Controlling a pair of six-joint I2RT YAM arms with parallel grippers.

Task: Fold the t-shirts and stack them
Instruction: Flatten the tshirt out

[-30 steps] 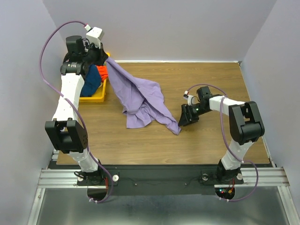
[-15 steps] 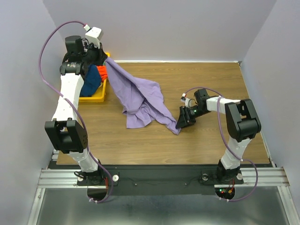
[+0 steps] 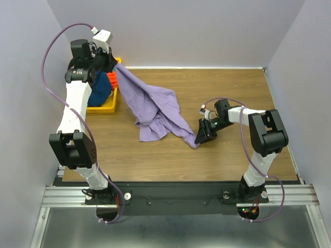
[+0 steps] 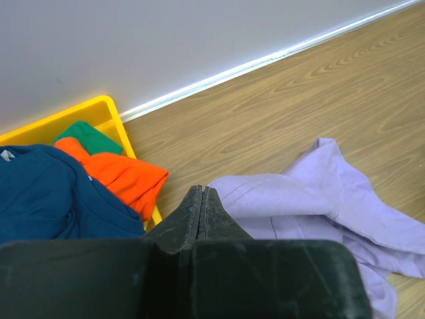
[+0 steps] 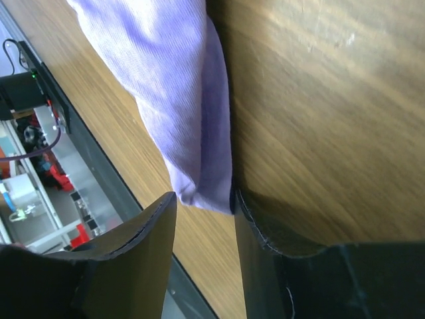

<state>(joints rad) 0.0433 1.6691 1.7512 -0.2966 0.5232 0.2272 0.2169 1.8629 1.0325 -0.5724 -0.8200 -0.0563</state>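
Note:
The lavender t-shirt hangs from my left gripper, which is shut on its upper edge above the yellow bin; the rest of it lies crumpled on the table. In the left wrist view my left gripper has its jaws pressed together, with the lavender cloth just beside them. My right gripper is open and low at the shirt's near right corner. In the right wrist view that corner lies between the open fingers of my right gripper. Navy, orange-red and green shirts lie in the bin.
The yellow bin stands at the far left against the back wall. Grey walls close in the wooden table at the back and sides. The black rail runs along the near edge.
My right gripper is still at the lavender shirt's near corner. My left gripper still holds the shirt and has barely moved.

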